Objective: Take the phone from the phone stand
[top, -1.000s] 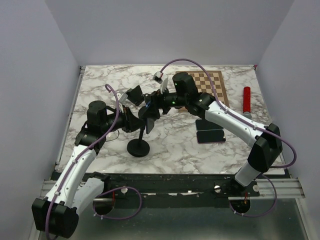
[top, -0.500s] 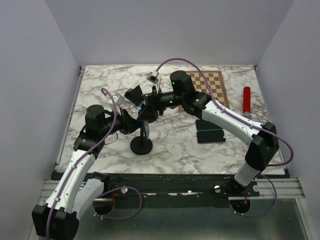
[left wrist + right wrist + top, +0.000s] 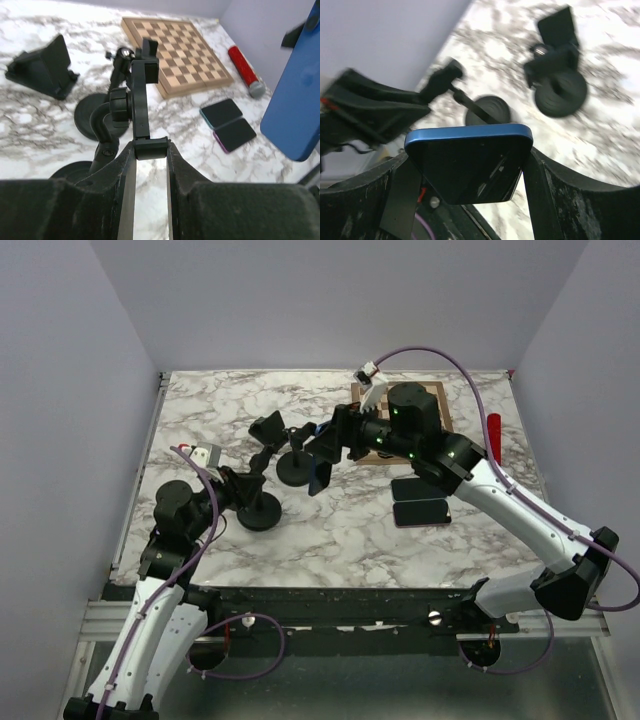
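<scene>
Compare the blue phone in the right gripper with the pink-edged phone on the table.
The blue phone is clamped in the right gripper, off the table; the pink-edged phone lies flat on it, untouched. One has a blue body, the other a pink rim. Both have dark screens.

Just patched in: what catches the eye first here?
The blue phone, gripped in the right pincer, hangs in the air mid-table, off its stand. The left pincer clamps that empty black stand at the left. Two more phones lie flat near the chessboard.
</scene>
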Action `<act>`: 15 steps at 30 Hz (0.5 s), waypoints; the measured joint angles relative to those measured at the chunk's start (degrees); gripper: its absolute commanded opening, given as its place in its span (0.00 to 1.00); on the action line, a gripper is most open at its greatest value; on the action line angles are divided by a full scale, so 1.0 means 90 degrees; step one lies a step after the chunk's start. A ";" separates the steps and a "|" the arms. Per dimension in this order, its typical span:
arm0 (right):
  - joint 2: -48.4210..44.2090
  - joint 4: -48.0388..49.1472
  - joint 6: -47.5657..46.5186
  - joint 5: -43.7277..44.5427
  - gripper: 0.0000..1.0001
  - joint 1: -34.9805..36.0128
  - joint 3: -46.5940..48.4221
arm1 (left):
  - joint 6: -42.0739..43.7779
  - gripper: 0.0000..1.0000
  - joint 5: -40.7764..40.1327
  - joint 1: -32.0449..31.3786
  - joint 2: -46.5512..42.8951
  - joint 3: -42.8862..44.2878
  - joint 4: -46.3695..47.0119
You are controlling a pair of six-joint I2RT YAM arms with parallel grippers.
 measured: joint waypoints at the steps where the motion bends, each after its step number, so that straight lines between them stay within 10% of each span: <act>1: -0.0053 -0.0107 0.0005 0.0233 0.01 -0.0002 -0.0117 | -0.0027 0.00 -0.0097 0.0000 0.0024 -0.0022 0.0163; 15: -0.0170 -0.1586 0.0449 0.2419 0.01 -0.0182 -0.0882 | -0.0498 0.02 -0.1562 0.0002 0.0816 -0.0340 0.1423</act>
